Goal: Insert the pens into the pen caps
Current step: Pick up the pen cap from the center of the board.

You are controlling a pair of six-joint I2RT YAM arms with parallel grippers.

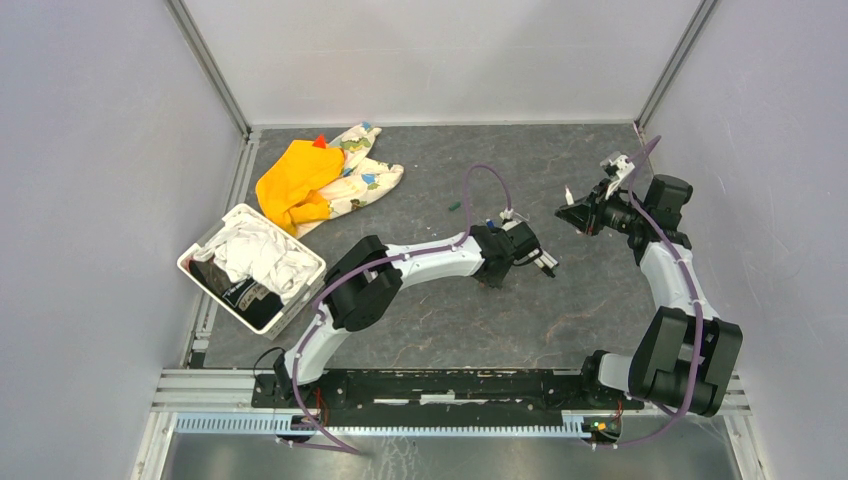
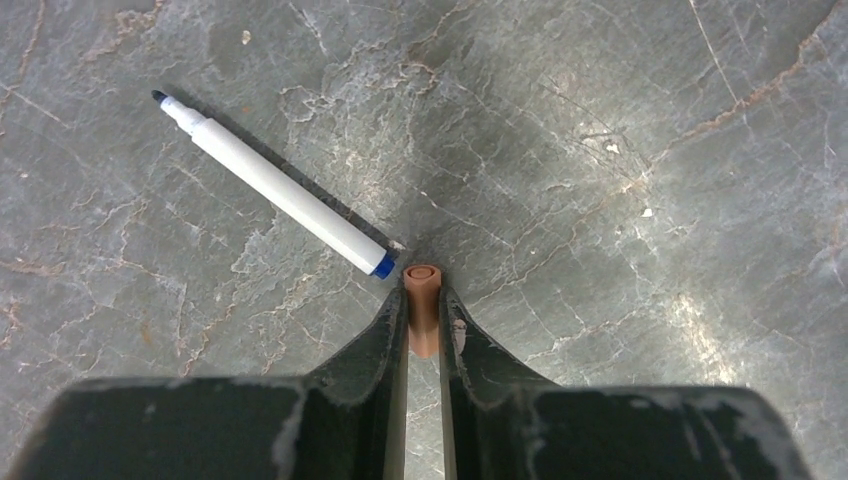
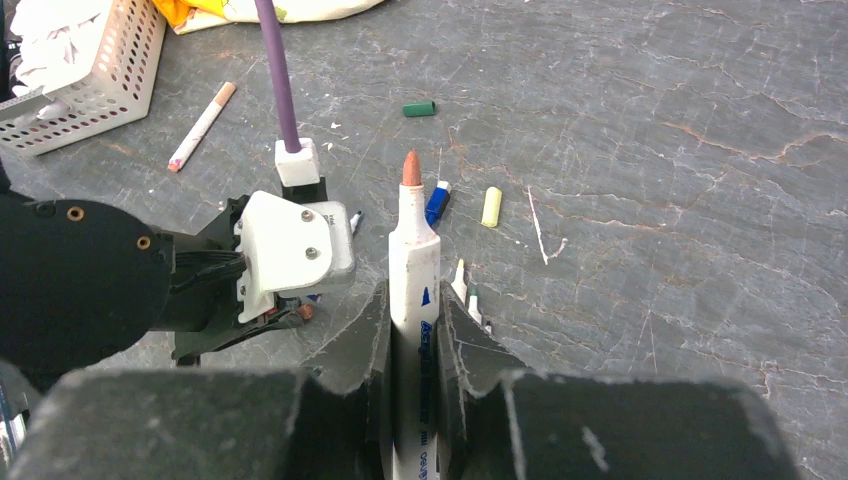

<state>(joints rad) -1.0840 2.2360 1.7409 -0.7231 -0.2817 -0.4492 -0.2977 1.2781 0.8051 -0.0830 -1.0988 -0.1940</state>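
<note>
Top external: pale walls (image 1: 440, 60) enclose grey veined table (image 1: 480, 320) bearing green cap (image 1: 452, 207).

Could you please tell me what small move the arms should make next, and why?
The right pincer grips a white pen with its brown tip bare; the left pincer grips a brown cap, open end outward; they are apart. So I would probably bring the pen tip toward the cap's opening, lining them up.

table (image 2: 650, 150): matt, veined stone-look | pen (image 2: 280, 190): smooth white plastic | pen cap (image 2: 423, 310): matt brown plastic
</note>
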